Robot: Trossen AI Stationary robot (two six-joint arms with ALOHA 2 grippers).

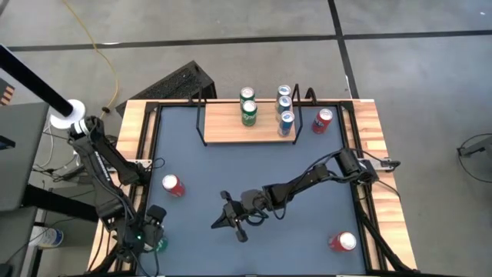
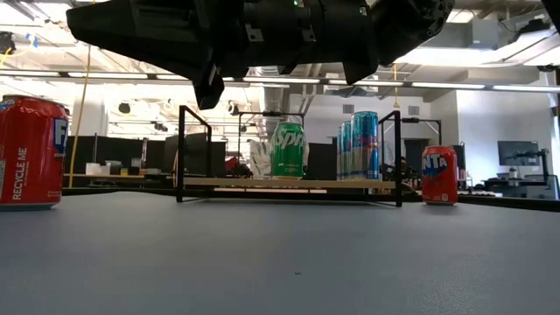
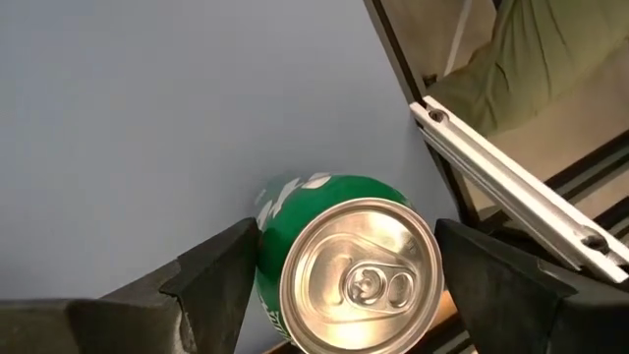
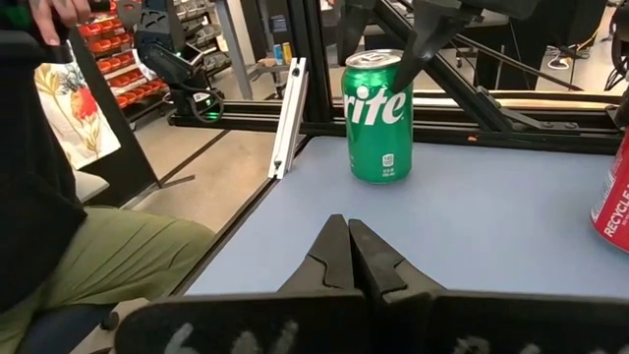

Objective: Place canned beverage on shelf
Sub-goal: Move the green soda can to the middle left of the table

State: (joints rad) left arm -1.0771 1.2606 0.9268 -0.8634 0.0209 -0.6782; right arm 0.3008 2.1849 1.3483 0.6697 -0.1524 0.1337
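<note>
The green Sprite can [image 3: 339, 261] stood upright at the desk's [image 1: 231, 169] seven o'clock corner, straddled by the spread left end effector [image 3: 344, 280]. Squeezing mid-body before lifting toward the shelf [image 1: 231, 131] at twelve o'clock seemed wise; the right end effector [image 4: 349, 258] waited pressed together.

You get bright, even light from ceiling strips in the low view; the arm [image 2: 262, 35] overhead is a dark silhouette. Glare sits on the can [image 3: 359, 280] top; shadows stay soft.

Green can [image 3: 334, 265], silver top
</note>
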